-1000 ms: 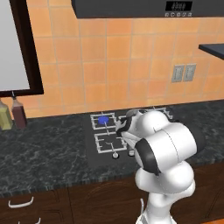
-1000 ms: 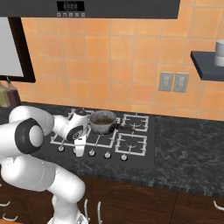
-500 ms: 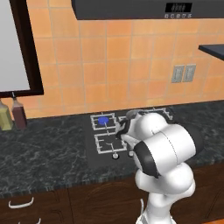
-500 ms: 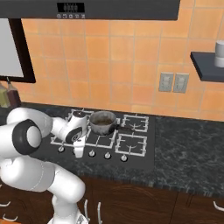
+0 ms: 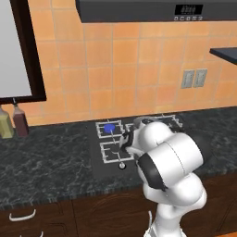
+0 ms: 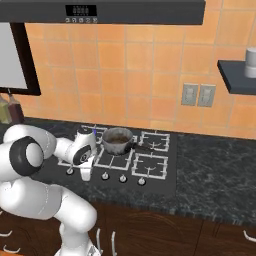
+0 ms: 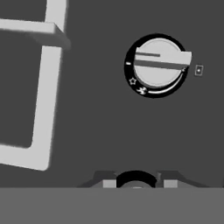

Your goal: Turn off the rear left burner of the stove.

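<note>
**Operator:** Hand view puts me just above the stove [image 7: 100, 140], looking at one round silver knob [image 7: 158, 62] with a raised bar across it, upper right. A pale grate corner [image 7: 43, 87] runs off the left edge.

**Listener:** Where is the burner?

**Operator:** From the left base view, the rear left burner [image 5: 109, 128] sits at the cooktop's back left, its centre a bright blue disc. My arm's white bulk hides most of the stove beyond it.

**Listener:** And the gripper?

**Operator:** The gripper [image 6: 86, 172] hangs over the knob row at the stove's front left. I cannot tell whether the fingers are spread; only dark stubs show. A grey pot [image 6: 117, 140] sits mid-stove.
</note>
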